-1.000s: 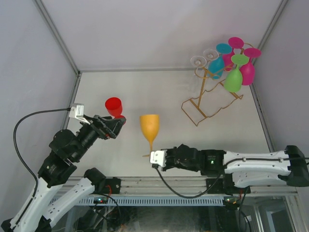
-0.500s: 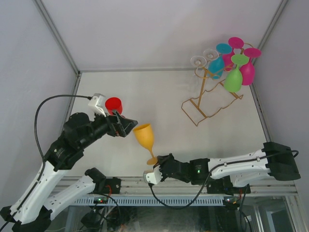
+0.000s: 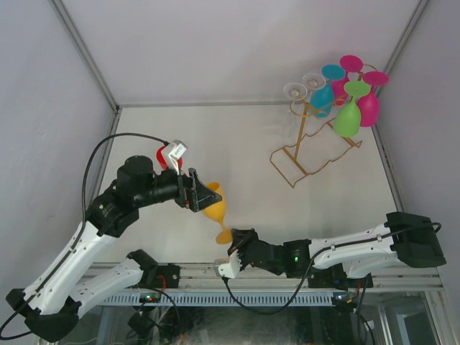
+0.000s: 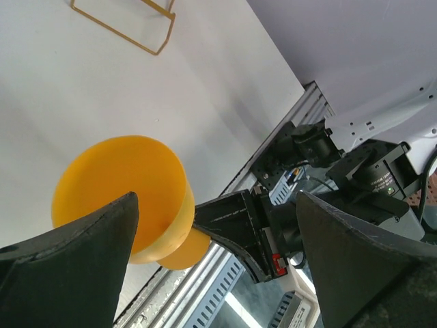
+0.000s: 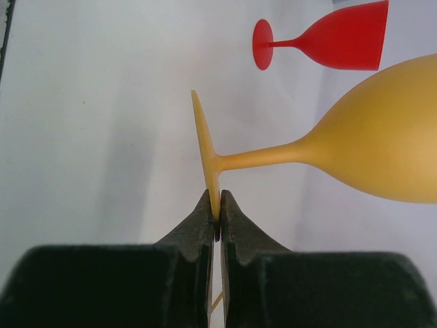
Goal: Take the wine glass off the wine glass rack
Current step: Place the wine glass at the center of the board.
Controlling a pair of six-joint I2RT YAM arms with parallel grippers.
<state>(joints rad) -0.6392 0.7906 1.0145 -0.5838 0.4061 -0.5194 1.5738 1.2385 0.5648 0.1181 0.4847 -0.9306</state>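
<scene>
Two hands meet at the orange wine glass [image 3: 214, 209], well apart from the wine glass rack [image 3: 282, 169]; right hand [image 5: 216, 220] pinches its foot; left hand [image 3: 204, 195], open, nears the bowl, stem slanting between them.

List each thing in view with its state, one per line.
orange glass: off the rack, tilted, held by its foot.
right gripper: shut on the orange glass's foot.
left gripper: open, near the orange glass's bowl.
red glass: off the rack, free of both grippers.
rack: standing on the table.
green glass, blue glass, pink glass: hanging on the rack, bowls down.
</scene>
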